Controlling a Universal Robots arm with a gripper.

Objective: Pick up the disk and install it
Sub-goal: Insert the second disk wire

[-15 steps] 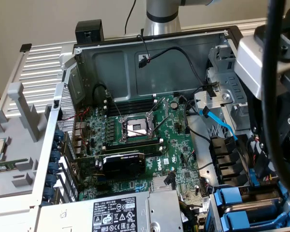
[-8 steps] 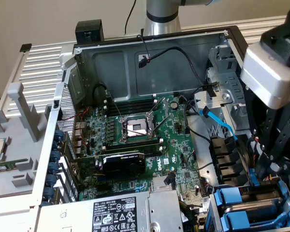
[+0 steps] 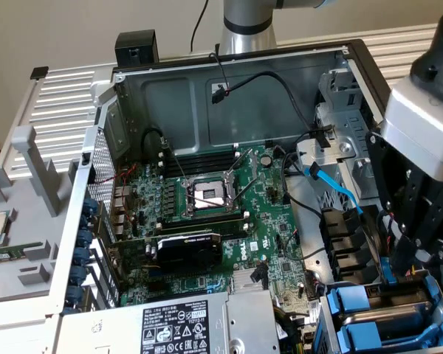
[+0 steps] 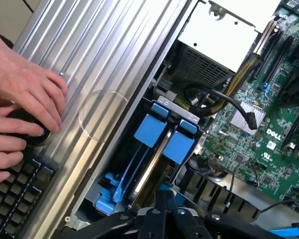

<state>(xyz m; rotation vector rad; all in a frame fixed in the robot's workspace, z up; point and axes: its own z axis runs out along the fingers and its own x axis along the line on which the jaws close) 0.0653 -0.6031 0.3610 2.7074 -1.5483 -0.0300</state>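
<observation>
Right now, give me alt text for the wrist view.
The pincer hangs just above blue drive carriers seated in an open computer case, beside a green motherboard. A person's hands rest on a keyboard outside the case.

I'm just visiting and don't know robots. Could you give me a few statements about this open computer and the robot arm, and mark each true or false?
1. The computer case is open, showing its green motherboard. True.
2. The gripper hangs over the processor socket. False: it is at the blue drive carriers, at the exterior view's right.
3. A person's hand rests on a keyboard in the wrist view. True.
4. The blue cable is unplugged and lying outside the case. False: it runs inside the case.
</observation>
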